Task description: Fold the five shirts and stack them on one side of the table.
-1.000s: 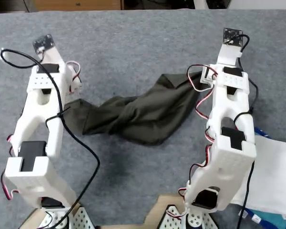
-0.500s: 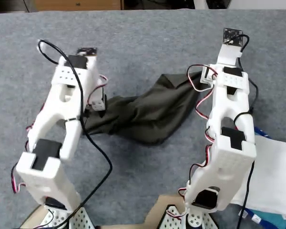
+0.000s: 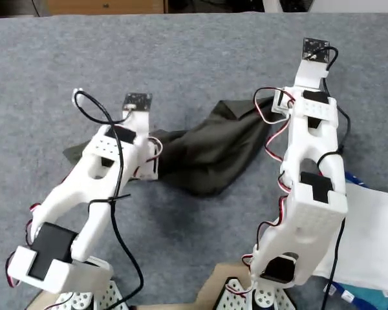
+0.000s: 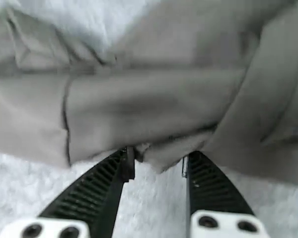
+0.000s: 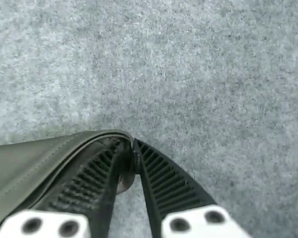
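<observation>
Shirt (image 3: pixel 207 152), olive, lies crumpled in the middle of the bench (image 3: pixel 181 58) in the high view, where my left arm (image 3: pixel 110 161) has swung in over its end, likely starting a fold. Left wrist view shows the left gripper (image 4: pixel 155 161) spread astride a cloth edge; right wrist view, the right gripper (image 5: pixel 132 148) pinched on a hem.

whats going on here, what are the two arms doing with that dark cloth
Two arms are working on a crumpled dark shirt lying on the grey table. The right gripper is shut on one edge of it. The left gripper is open at the other end, its fingers on either side of a fold. The shirt is not yet folded. A white cloth lies at the table's edge by the right arm's base.
</observation>
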Controlling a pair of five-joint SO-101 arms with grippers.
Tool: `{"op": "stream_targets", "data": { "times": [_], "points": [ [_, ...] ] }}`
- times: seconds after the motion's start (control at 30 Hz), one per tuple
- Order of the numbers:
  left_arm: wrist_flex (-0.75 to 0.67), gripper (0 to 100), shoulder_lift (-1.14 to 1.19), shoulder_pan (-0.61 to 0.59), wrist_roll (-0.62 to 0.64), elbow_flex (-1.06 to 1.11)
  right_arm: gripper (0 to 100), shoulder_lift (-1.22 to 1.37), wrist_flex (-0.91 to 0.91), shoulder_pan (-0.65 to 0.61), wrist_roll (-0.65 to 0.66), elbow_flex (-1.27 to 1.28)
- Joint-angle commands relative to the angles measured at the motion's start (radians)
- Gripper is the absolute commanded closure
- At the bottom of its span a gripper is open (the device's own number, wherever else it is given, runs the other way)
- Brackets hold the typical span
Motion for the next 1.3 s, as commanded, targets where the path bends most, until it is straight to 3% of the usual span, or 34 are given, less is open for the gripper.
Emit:
{"op": "stream_targets", "data": {
  "times": [0.0,0.13,0.3,0.53,0.9,1.13,1.27],
  "points": [
    [-0.092,85,-0.045,-0.011,0.035,-0.003,99.4,-0.005,0.005,0.004,-0.005,-0.058],
    [-0.230,99,-0.045,-0.011,0.043,-0.003,99.4,-0.005,0.005,0.004,-0.005,-0.058],
    [-0.328,98,-0.044,-0.041,0.043,-0.041,99.4,-0.004,0.005,0.004,-0.005,-0.058],
    [-0.319,98,0.076,-0.143,0.044,-0.316,99.4,-0.004,0.005,0.004,-0.005,-0.058],
    [-0.089,98,0.558,-0.155,0.158,-1.162,99.3,-0.004,0.005,0.004,-0.005,-0.056],
    [0.048,98,0.898,-0.153,0.157,-1.792,99.3,-0.004,0.005,0.004,-0.005,-0.056],
    [0.095,98,1.032,-0.160,0.155,-2.027,99.3,-0.004,0.005,0.004,-0.005,-0.054]
  ]
}}
